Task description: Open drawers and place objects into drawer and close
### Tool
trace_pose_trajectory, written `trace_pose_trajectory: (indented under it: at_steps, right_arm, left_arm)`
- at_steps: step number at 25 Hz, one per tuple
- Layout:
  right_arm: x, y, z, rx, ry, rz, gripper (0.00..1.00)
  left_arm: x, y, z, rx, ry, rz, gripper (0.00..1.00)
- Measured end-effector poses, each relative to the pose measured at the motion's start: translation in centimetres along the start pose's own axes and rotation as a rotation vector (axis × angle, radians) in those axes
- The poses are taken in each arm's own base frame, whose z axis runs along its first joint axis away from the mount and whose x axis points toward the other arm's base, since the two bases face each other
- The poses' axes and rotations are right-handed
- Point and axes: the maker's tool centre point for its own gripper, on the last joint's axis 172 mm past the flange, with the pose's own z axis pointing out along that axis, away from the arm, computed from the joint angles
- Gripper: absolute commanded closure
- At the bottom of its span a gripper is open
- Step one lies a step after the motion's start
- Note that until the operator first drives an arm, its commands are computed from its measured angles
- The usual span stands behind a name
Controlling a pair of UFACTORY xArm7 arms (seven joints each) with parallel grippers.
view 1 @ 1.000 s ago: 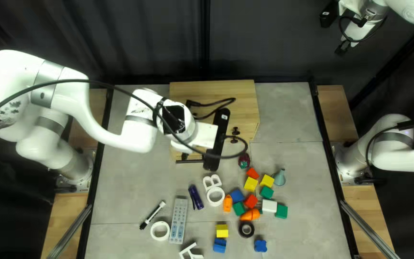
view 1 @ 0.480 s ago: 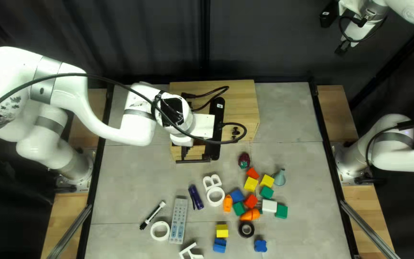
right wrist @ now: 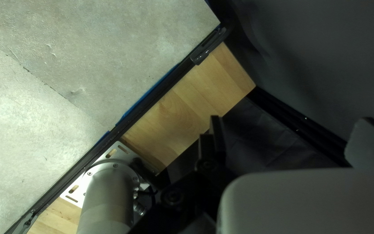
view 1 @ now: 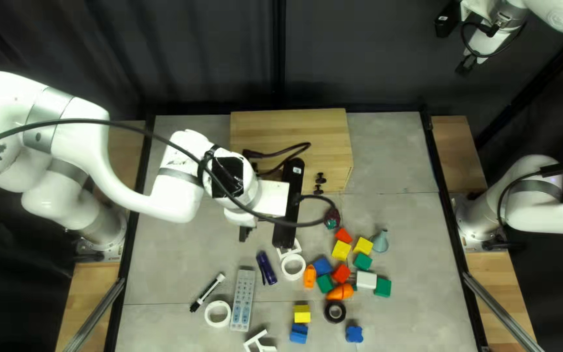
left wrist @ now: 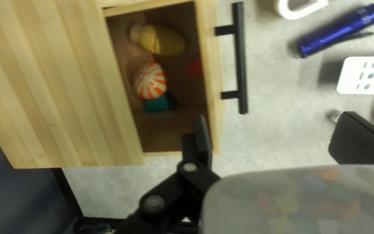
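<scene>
My left gripper is partly hidden under its arm, just in front of the wooden cabinet in the top left view. The left wrist view shows the gripper open and empty, one finger over the front corner of the pulled-out drawer. Inside lie a yellow corn-like toy, an orange-and-white striped ball, a teal piece and something red. A black handle runs along the drawer front. My right gripper hangs beyond the table; in its wrist view the gripper is open and empty.
Coloured blocks, a funnel, white rings, a purple flashlight, a remote, a marker and black tape lie on the table before the cabinet. Two black knobs stick out from the cabinet.
My left gripper has moved from above the drawer front toward the table's near edge and slightly left; its arm now covers the handle and part of the white letter. The right arm has stayed still.
</scene>
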Motion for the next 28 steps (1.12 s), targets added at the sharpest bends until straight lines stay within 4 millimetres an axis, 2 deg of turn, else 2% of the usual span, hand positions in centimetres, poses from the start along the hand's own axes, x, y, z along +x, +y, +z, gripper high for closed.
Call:
trace_pose_trajectory:
  at_steps: [5,11,21,28]
  right_arm:
    - [0.0,0.0,0.0,0.000,0.000,0.000,0.00]
    - [0.0,0.0,0.0,0.000,0.000,0.000,0.00]
    - [0.0,0.0,0.0,0.000,0.000,0.000,0.00]
    - [0.0,0.0,0.0,0.000,0.000,0.000,0.00]
  left_arm:
    - [1.1,2.4,0.5,-0.022,0.007,0.085,0.00]
    - [2.7,5.8,2.5,-0.020,0.019,0.234,0.00]
    - [7.6,10.7,6.6,-0.020,0.062,0.439,0.00]
    - [10.7,11.5,8.6,-0.028,0.093,0.472,0.00]
